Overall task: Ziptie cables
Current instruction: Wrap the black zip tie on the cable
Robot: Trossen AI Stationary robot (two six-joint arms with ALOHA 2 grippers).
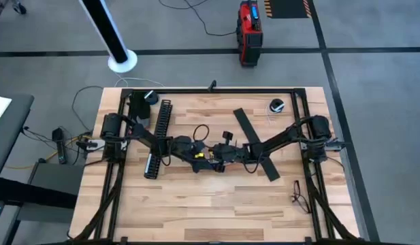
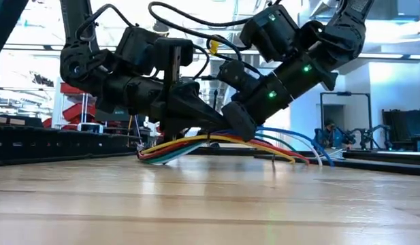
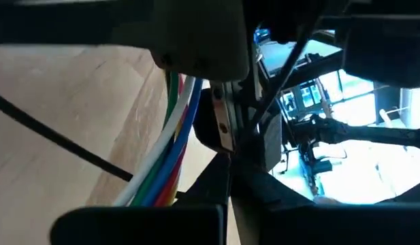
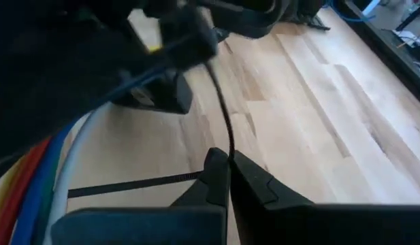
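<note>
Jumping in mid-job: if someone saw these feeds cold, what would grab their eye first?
Both arms crowd together at the middle of the wooden table, the left gripper and right gripper nose to nose. Under them in the low view the cables, red, yellow, green, blue and white, fan out just above the wood. In the right wrist view that gripper's fingers pinch a thin black ziptie.

Cables (image 2: 216, 144) seemingly hidden beneath both tools.
</note>
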